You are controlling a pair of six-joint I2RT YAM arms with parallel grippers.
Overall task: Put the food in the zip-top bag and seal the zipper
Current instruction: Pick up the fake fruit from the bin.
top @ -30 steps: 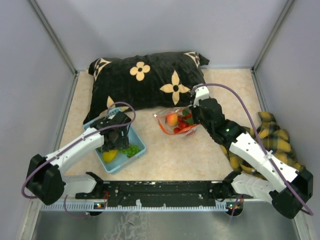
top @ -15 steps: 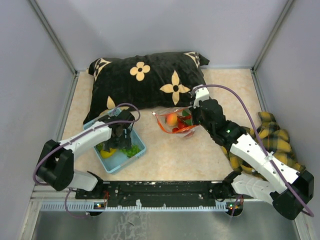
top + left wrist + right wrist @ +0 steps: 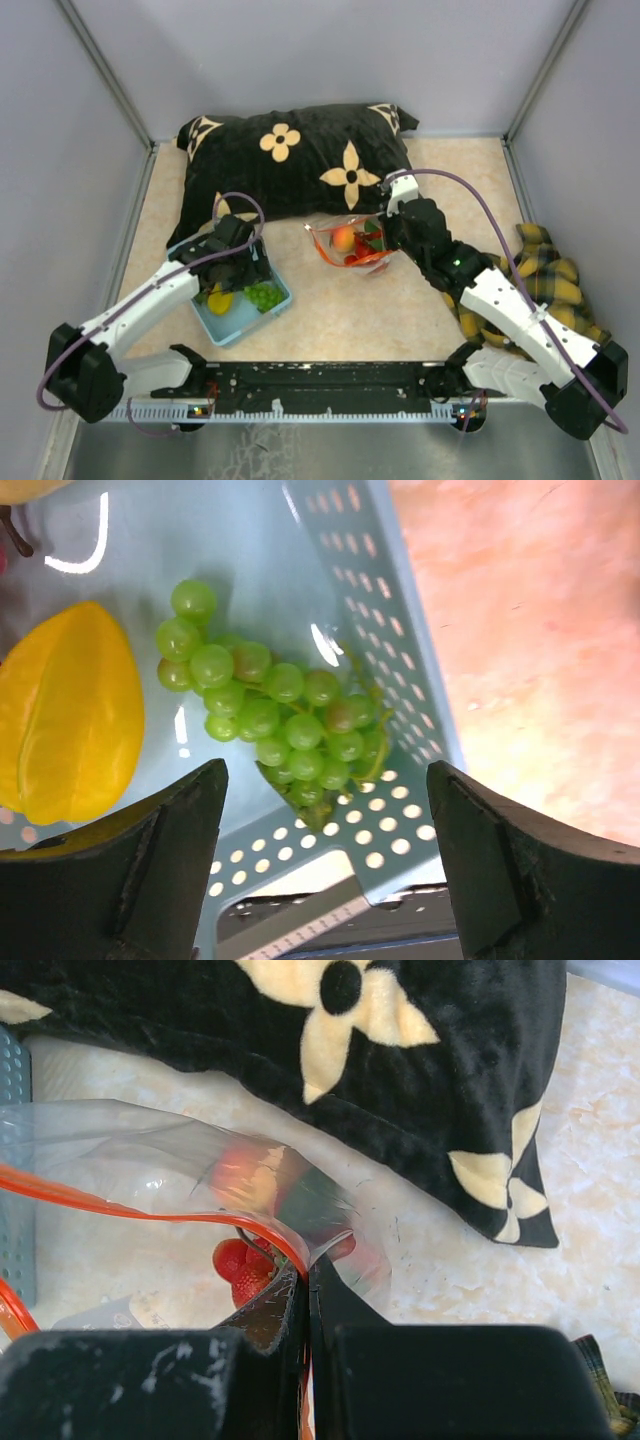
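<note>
The left gripper [image 3: 325, 780] hovers with jaws wide apart over the green grapes [image 3: 285, 725] in the light blue basket [image 3: 345, 570] at near left, while the right gripper [image 3: 307, 1282], jaws pinched on the zipper [image 3: 150, 1215], holds the zip-top bag [image 3: 350, 246] at centre, just near of the black pillow [image 3: 300, 160].

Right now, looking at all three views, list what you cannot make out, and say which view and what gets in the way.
- Top view: the left arm covers part of the blue basket, so whatever lies under it is hidden.
- Left wrist view: the yellow fruit is cut off by the left edge.
- Right wrist view: crinkled bag plastic blurs the fruit inside; only strawberries are clear.
</note>
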